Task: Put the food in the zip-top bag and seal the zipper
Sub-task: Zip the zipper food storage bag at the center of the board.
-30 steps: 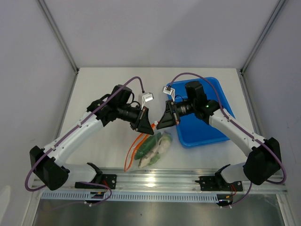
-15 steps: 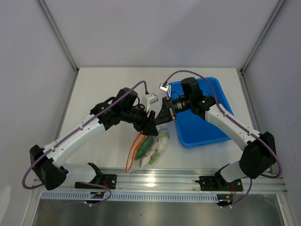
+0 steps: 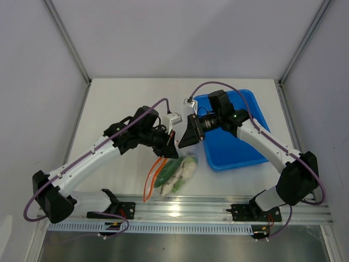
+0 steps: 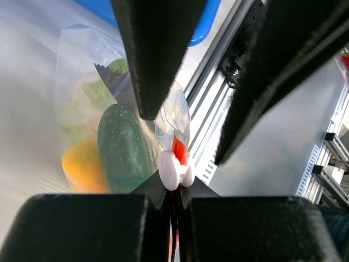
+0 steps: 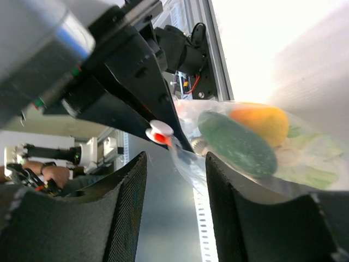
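The zip-top bag point(image 3: 178, 170) lies in front of both grippers and holds the food: a green piece point(image 4: 122, 147), a yellow-orange piece point(image 4: 82, 169) and pale pieces point(image 5: 305, 158). My left gripper point(image 3: 170, 148) is shut on the zipper point(image 4: 175, 166) at its white slider with the orange-red strip, as the left wrist view point(image 4: 175, 184) shows. My right gripper point(image 3: 184, 137) is open. In the right wrist view point(image 5: 175, 164) a clear corner of the bag point(image 5: 188, 161) hangs between its fingers point(image 5: 125, 213), just below the slider point(image 5: 160, 131). The grey fish-shaped piece shows behind the green piece.
A blue tray point(image 3: 240, 147) lies right of the bag, under the right arm. A loose loop of orange strip point(image 3: 154, 173) trails left of the bag toward the metal rail point(image 3: 180, 210) at the near table edge.
The right gripper has come slightly closer to the left one over the bag's mouth. The right one moved left and the left one moved slightly down, still pinching the zipper. The bag has barely shifted.
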Tool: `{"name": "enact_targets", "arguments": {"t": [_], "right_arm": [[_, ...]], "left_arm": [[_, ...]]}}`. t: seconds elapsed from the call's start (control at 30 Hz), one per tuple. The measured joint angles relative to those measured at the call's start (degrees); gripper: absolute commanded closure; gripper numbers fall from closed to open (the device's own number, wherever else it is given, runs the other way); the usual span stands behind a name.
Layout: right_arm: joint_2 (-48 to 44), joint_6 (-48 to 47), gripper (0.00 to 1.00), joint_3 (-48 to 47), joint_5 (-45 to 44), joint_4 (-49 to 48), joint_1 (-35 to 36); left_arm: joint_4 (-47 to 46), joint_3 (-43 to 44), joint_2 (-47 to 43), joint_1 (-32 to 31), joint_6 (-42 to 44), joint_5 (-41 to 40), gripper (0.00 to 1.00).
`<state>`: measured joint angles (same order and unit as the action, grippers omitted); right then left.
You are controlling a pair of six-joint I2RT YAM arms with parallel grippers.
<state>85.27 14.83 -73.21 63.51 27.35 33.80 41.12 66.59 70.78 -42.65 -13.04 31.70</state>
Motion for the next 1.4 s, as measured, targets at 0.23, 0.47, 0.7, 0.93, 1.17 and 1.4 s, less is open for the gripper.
{"name": "enact_targets", "arguments": {"t": [0.23,0.47,0.7,0.93,1.17,1.4], "right_arm": [[-0.09,-3.1,0.53,2.27,2.71,-1.25,0.0],[-0.11,-1.44,0.66,4.09,4.5,-5.97,0.76],[-0.11,1.18,1.0,4.2,5.57,-9.42,2.64],[-0.2,3.41,1.0,5.03,4.96,-10.58,2.89],[-1.55,5.07,1.0,6.36,3.34,-11.02,2.89],[-1.88,7.32,1.0,6.38,2.29,-11.04,2.89]], "left_arm": [[0.31,-0.09,-1.38,0.63,0.63,3.5,0.99],[0.33,-0.09,-1.38,0.83,0.68,6.47,1.0],[1.36,-0.09,-1.2,1.11,1.11,7.82,0.99],[1.44,-0.11,-1.64,1.62,1.07,7.56,0.4],[0.28,-2.1,-10.38,1.7,-0.15,1.05,0.34],[-0.24,-1.25,-15.02,1.86,-1.57,-9.44,0.54]]}}
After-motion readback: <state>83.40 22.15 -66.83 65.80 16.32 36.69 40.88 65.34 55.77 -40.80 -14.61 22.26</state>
